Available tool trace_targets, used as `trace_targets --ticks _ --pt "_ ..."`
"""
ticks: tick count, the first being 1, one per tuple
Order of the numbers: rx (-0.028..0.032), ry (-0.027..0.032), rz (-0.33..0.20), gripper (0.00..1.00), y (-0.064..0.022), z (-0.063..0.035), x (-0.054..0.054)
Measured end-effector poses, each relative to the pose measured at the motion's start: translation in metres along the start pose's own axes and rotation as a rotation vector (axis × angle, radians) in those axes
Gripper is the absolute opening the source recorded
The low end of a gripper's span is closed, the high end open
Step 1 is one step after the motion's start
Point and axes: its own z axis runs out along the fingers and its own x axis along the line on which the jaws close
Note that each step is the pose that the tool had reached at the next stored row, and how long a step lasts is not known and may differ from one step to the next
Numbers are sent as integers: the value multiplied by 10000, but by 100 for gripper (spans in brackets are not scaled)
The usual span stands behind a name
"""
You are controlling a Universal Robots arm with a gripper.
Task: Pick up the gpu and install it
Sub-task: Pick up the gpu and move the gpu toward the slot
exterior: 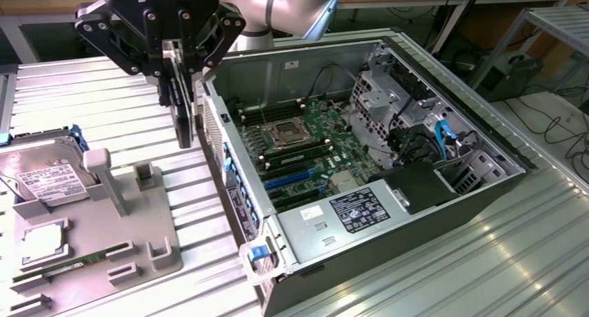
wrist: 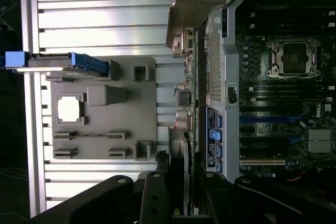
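My gripper (exterior: 181, 72) is shut on the gpu (exterior: 186, 120), a thin card that hangs edge-on below the fingers. It is up in the air over the slatted table, between the grey fixture (exterior: 101, 227) and the wall of the open computer case (exterior: 241, 193). In the wrist view the gpu (wrist: 185, 124) runs as a narrow dark strip out from the gripper (wrist: 181, 187) to its silver end bracket (wrist: 191, 3), alongside the case wall. The motherboard (exterior: 304, 145) lies inside the case with its blue expansion slots (exterior: 290, 182) exposed; these slots (wrist: 262, 124) sit just beyond the wall.
A silver hard drive (exterior: 41, 179) with a white label and blue rails stands on the fixture at the exterior view's left. A narrow memory stick (exterior: 78, 260) and a square chip (exterior: 43, 240) lie in the fixture. Drive cages and cables (exterior: 432, 141) fill the case's far side.
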Motion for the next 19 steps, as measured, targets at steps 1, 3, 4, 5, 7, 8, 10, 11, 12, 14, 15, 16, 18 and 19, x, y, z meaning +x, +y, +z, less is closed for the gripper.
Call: trace_targets --ticks 1,3,4,5,7,8,10,11,12,14,15,16,18,19 --pt "0 0 0 27 0 0 -8" --pt "0 -1 0 27 0 0 -21" --pt "0 0 0 27 0 -1 -27" --pt "0 1 0 27 1 -1 -33" --pt "0 0 0 27 1 -1 -53" --pt "0 0 0 27 1 -2 -61" --pt "-1 -1 0 27 1 -1 -77" --pt "-1 -1 0 27 1 -1 -83" --pt "0 0 0 27 2 -1 -89" --pt "0 0 0 27 2 -1 -101" --pt "-1 0 0 27 2 -1 -107" --pt "0 0 0 27 2 -2 -113" --pt "0 0 0 27 2 -1 -127" --pt "-1 0 0 27 2 -1 -134"
